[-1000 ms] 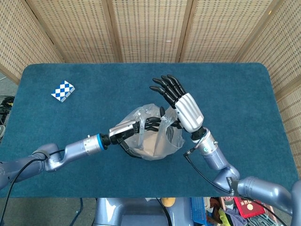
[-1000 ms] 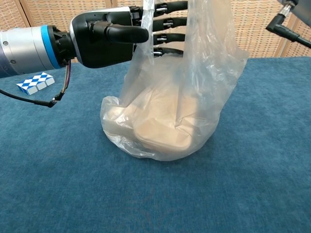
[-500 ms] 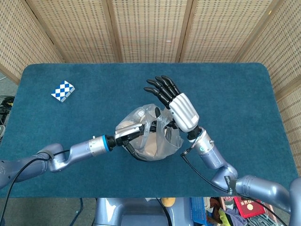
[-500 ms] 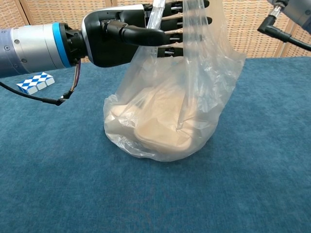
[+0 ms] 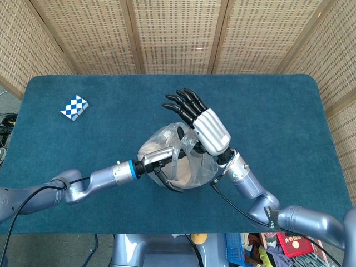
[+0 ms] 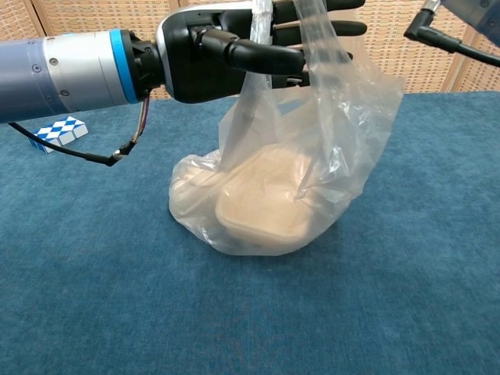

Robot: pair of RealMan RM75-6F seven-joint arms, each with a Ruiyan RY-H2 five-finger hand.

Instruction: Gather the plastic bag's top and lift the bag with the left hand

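A clear plastic bag (image 5: 178, 161) (image 6: 273, 195) with a pale lidded box inside sits mid-table. My left hand (image 5: 161, 158) (image 6: 234, 47) reaches in from the left at the bag's top. Its fingers pass through the gathered plastic and its thumb lies across a strip of it. My right hand (image 5: 197, 119) hovers just above the bag with its fingers spread straight. The bag's top runs taut up under its palm, and the thumb shows beside the palm. In the chest view only its wrist cable (image 6: 437, 35) shows.
A blue-and-white checkered block (image 5: 74, 107) (image 6: 58, 131) lies at the far left of the blue table (image 5: 278, 111). Woven screens stand along the table's far side.
Both hands have shifted: the left hand has pushed further right into the bag's top, and the right hand has moved left above it. The bag and its box have stayed in about the same place.
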